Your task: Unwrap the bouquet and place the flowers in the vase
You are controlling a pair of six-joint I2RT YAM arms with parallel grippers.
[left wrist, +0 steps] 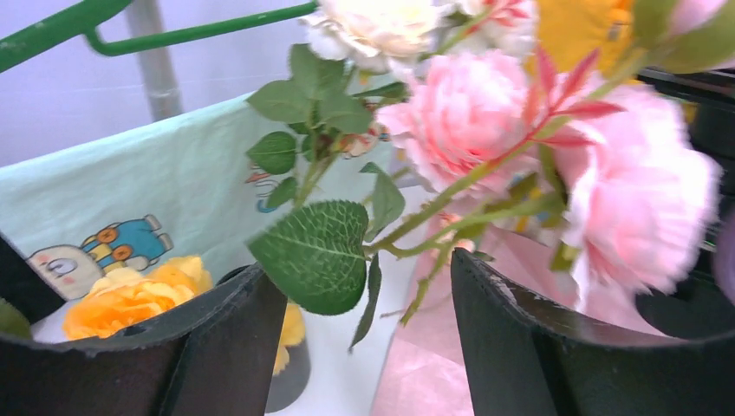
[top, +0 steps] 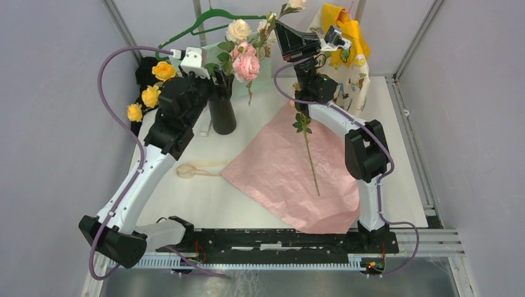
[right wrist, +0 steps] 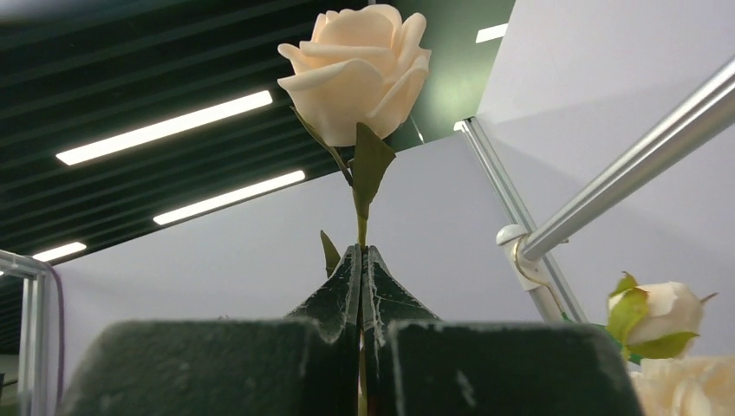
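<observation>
The black vase (top: pixel 223 116) stands at the back left of the table and holds pink (top: pixel 246 65), cream (top: pixel 238 30) and yellow roses (top: pixel 150 96). My left gripper (top: pixel 213 77) hovers open right beside those stems. In the left wrist view a green leaf (left wrist: pixel 316 253) and thin stems lie between its spread fingers (left wrist: pixel 217 347), touching neither, with the pink roses (left wrist: pixel 468 108) just beyond. My right gripper (top: pixel 280 26) is raised at the back, shut on the stem of a cream rose (right wrist: pixel 355 69); the long stem (top: pixel 309 154) hangs down beside the pink roses.
A beige ribbon (top: pixel 198 169) lies loose left of the pink paper. A green hanger (top: pixel 216 21) and a mint printed cloth (left wrist: pixel 130 199) hang behind the vase. A yellow and white printed cloth (top: pixel 350 55) hangs at the back right. A black cloth bundle (top: pixel 145 68) sits by the left wall.
</observation>
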